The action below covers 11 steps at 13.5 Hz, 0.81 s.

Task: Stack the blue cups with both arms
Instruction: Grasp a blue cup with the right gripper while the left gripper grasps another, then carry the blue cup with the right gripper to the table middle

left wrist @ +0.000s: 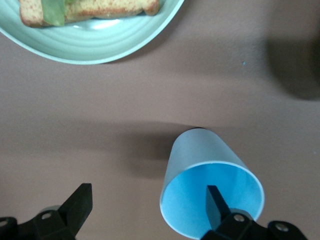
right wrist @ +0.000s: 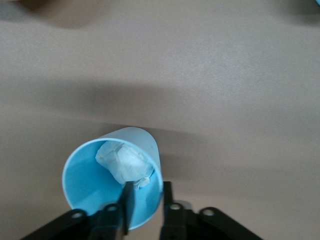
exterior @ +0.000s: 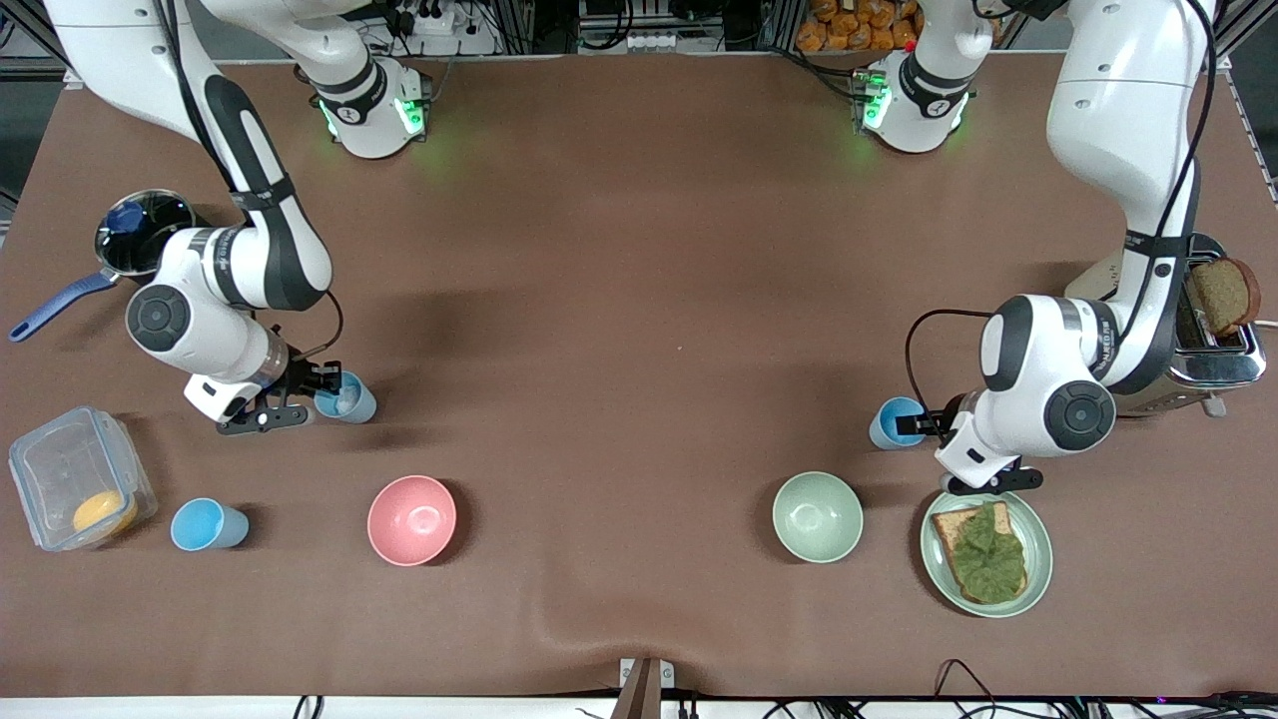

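Evidently light, thin-walled and slick, the blue cups take a rim pinch best: the right gripper (right wrist: 145, 200) is closing on the rim of the paler cup (right wrist: 112, 182), while the left gripper (left wrist: 150, 207) stands wide apart, one finger inside the other cup (left wrist: 212, 192).

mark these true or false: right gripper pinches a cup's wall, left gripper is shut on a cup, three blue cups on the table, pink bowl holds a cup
1. The right gripper pinches the wall of a blue cup with a white wad. False: it is still closing on it.
2. The left gripper is shut on a cup. False: it is open, one finger inside the second blue cup.
3. Three blue cups are on the table. True; the third cup stands alone.
4. The pink bowl holds a cup. False: nothing is in it.
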### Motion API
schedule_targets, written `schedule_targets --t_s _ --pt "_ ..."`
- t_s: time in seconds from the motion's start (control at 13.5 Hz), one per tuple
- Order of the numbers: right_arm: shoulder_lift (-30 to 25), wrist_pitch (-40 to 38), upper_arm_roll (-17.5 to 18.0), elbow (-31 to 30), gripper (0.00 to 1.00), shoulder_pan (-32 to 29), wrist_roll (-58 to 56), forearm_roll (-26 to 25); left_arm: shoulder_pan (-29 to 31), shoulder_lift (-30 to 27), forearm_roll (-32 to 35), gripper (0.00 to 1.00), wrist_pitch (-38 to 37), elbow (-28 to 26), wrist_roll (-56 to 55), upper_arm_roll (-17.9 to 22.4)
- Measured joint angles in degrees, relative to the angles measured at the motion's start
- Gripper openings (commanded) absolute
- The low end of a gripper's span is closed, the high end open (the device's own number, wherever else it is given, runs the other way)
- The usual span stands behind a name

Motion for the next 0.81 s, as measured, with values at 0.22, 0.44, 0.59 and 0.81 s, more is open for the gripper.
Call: schedule_targets --t_s 0.22,0.44,0.59,0.81 --pt "0.0 0.16 0.0 0.01 0.0 0.71 -0.04 -0.01 -0.17 1.26 0.0 0.0 0.01 0.0 -5.32 -0.13" --pt "-0.02 0.18 0.2 0.77 0.0 1.79 -0.09 -0.01 -1.18 2.23 0.0 0.0 0.26 0.01 -8.13 -0.18" --pt "-0.11 -0.78 1.22 2.95 0.0 3.58 0.74 0.05 -1.25 2.32 0.0 0.0 0.37 0.04 -8.2 -0.16" --pt "-0.29 -3.25 7.67 7.45 0.0 7.4 13.04 0.08 -1.27 2.25 0.0 0.0 0.38 0.6 -8.22 -0.21"
